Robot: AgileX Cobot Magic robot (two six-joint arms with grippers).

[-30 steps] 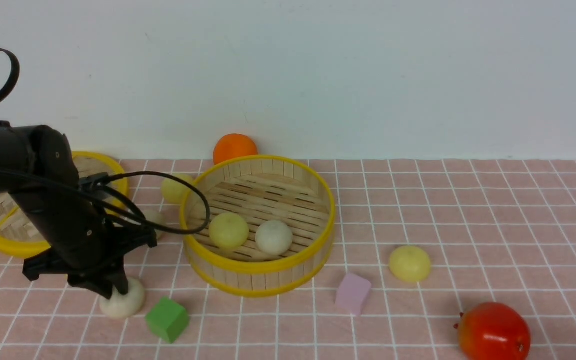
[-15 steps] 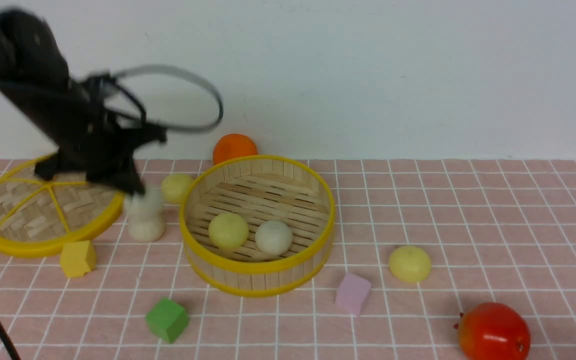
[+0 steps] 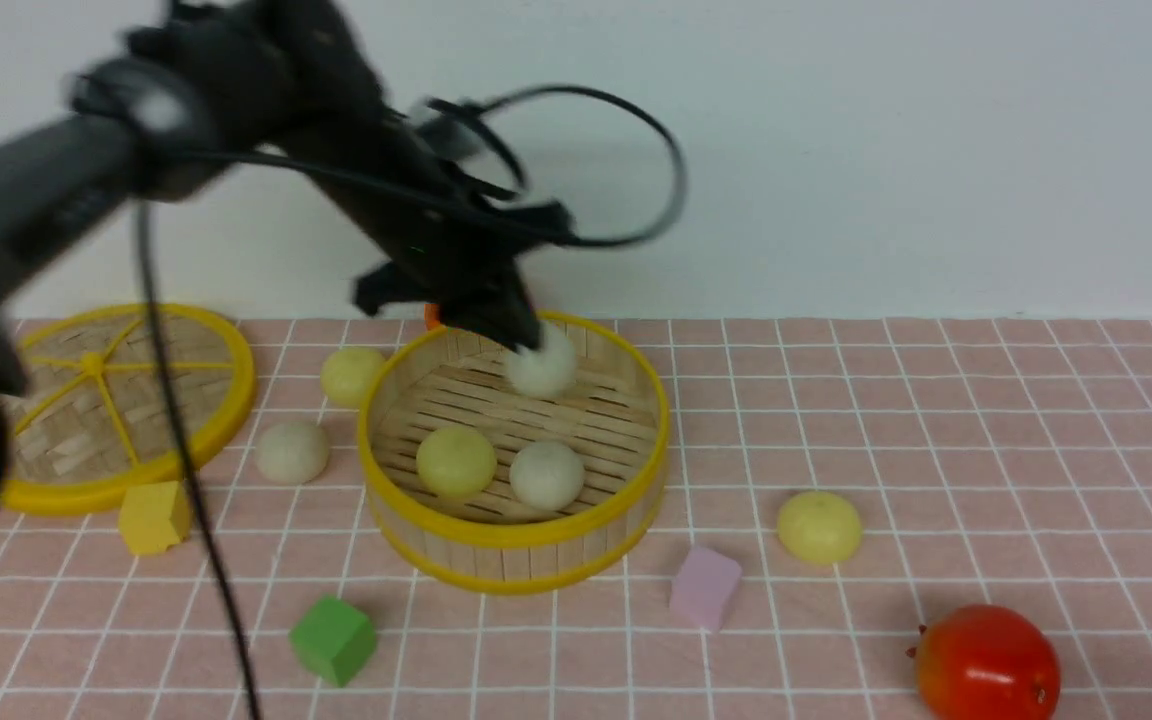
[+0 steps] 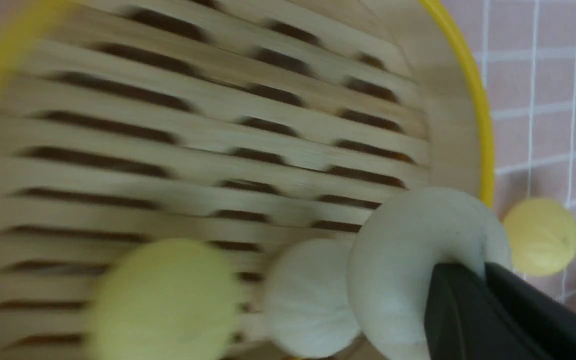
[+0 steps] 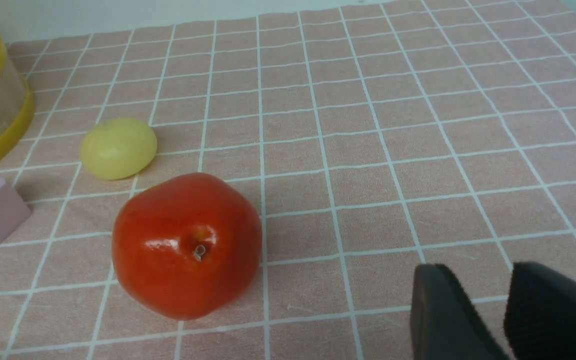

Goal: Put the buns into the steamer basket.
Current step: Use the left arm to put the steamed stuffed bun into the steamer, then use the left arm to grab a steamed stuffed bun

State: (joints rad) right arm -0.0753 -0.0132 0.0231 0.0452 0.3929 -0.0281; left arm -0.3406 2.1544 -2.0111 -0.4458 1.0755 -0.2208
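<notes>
My left gripper (image 3: 524,335) is shut on an off-white bun (image 3: 542,366) and holds it above the back of the steamer basket (image 3: 511,537). In the left wrist view the jaws (image 4: 483,270) pinch that bun (image 4: 408,260) over the slatted floor (image 4: 218,125). A pale yellow bun (image 3: 456,462) and an off-white bun (image 3: 547,475) lie inside the basket. Outside lie a pale yellow bun (image 3: 353,375), an off-white bun (image 3: 291,451) and another pale yellow bun (image 3: 819,527). My right gripper (image 5: 485,280) hangs slightly open and empty over the cloth.
The flat woven lid (image 3: 96,400) lies at the far left. A yellow cube (image 3: 153,517), a green cube (image 3: 334,638) and a pink cube (image 3: 706,587) lie around the basket. A red fruit (image 3: 986,665) sits front right. The orange fruit (image 3: 431,315) is mostly hidden behind my left gripper.
My left gripper lifted the off-white bun from the cloth at the front left, then carried it up and right, over the basket.
</notes>
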